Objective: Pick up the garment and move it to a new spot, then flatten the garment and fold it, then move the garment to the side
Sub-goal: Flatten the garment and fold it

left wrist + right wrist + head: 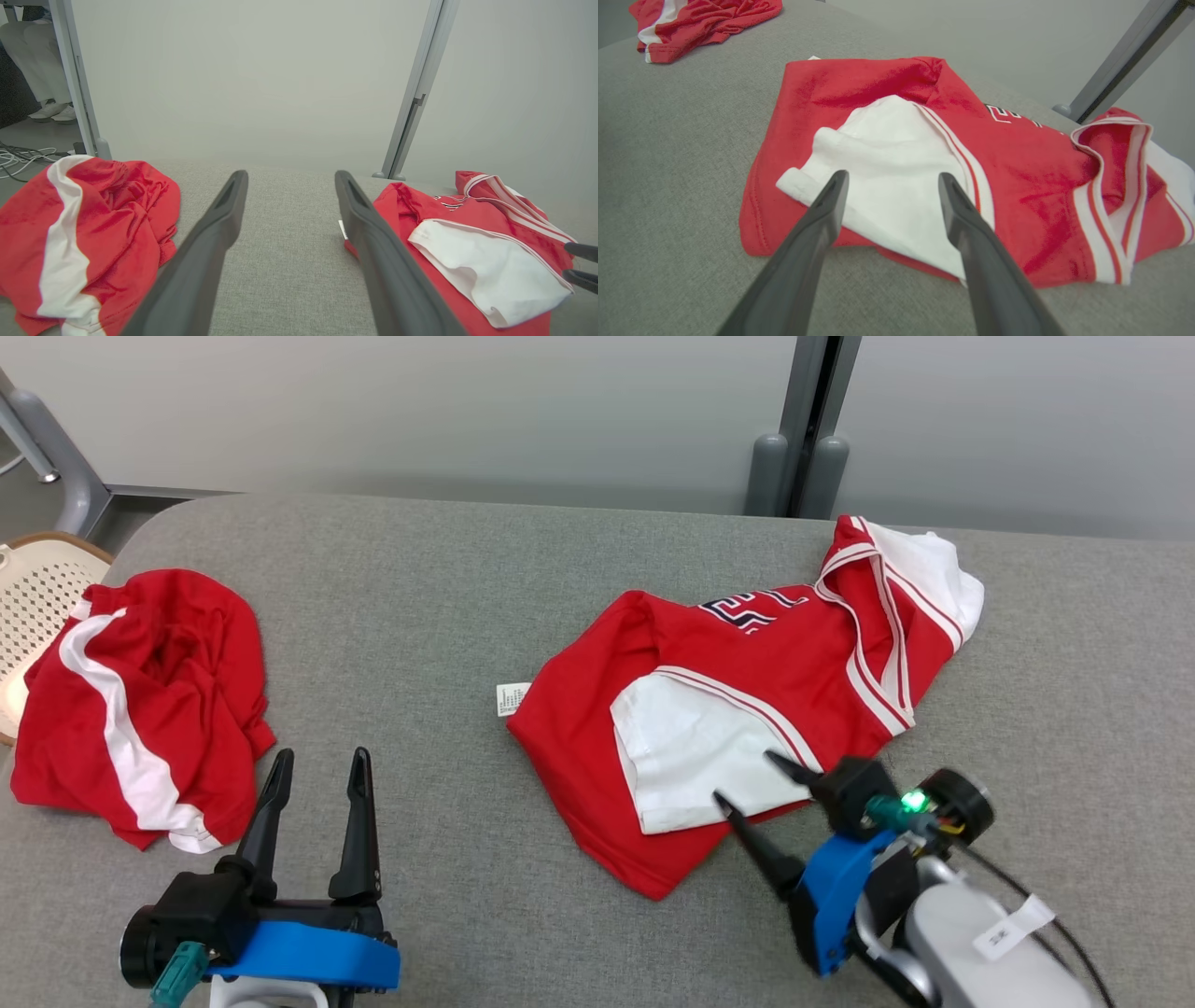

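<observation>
Right gripper (744, 776) spread, red-and-white garment (747, 663) lying rumpled

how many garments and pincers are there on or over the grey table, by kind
garments: 2, a crumpled red fabric garment with a white stripe and a red fabric jersey with white sleeves
pincers: 2, the left pincer and the right pincer
total: 4
</observation>
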